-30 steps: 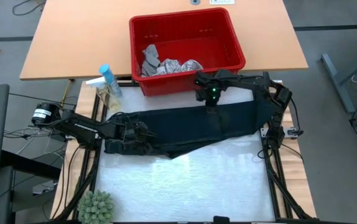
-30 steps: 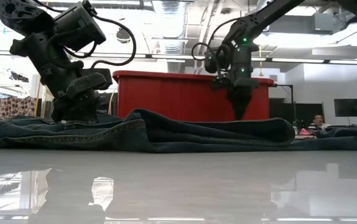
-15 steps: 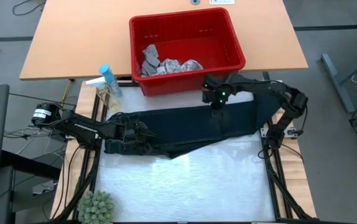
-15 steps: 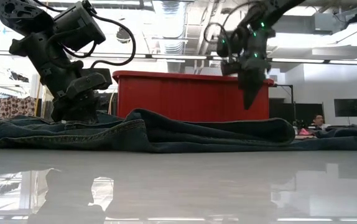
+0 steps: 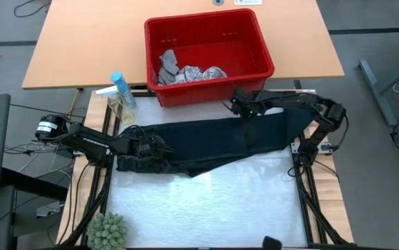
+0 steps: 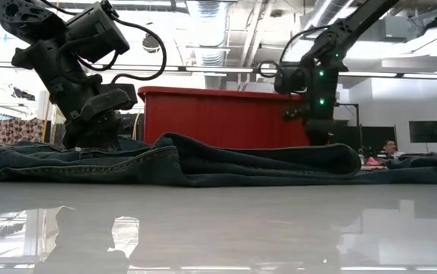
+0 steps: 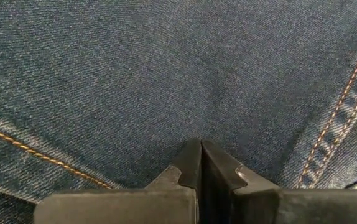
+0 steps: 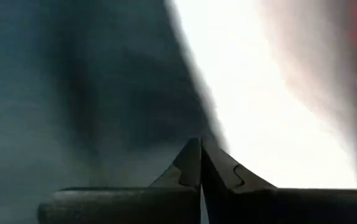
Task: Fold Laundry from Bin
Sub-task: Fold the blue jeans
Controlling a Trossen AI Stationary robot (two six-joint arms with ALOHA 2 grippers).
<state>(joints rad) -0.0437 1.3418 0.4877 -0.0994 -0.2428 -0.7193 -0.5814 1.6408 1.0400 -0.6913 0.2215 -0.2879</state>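
Observation:
The dark navy trousers [image 5: 206, 139] lie spread from left to right across the white table, with a raised fold [image 6: 203, 164] in the low view. My left gripper [image 5: 154, 147] is shut, its tips down on the trousers' left end [image 7: 166, 62]. My right gripper [image 5: 240, 111] is shut and points down at the trousers' far edge [image 8: 73, 93], just in front of the red bin [image 5: 262, 48]. Grey and leaf-print cloths [image 5: 185, 73] lie in the bin's near part. My left gripper sets its shut fingertips [image 7: 191, 155] on the denim [image 7: 201, 134] at the trousers' left end, slanting down from the table's left. No cloth shows between the fingers. The trousers lie flat on the table there. My right gripper: whether its tips touch the trousers' far edge, I cannot tell.
Spray bottles [image 5: 119, 90] stand at the table's far left, beside the bin. A small green plant [image 5: 108, 229] sits at the near left corner. The near half of the white table [image 5: 206, 201] is bare. A wooden table [image 5: 81, 42] lies beyond.
My right gripper has shifted a little toward the table's right while turning, and come down slightly at the trousers' far edge. The trousers lie as before.

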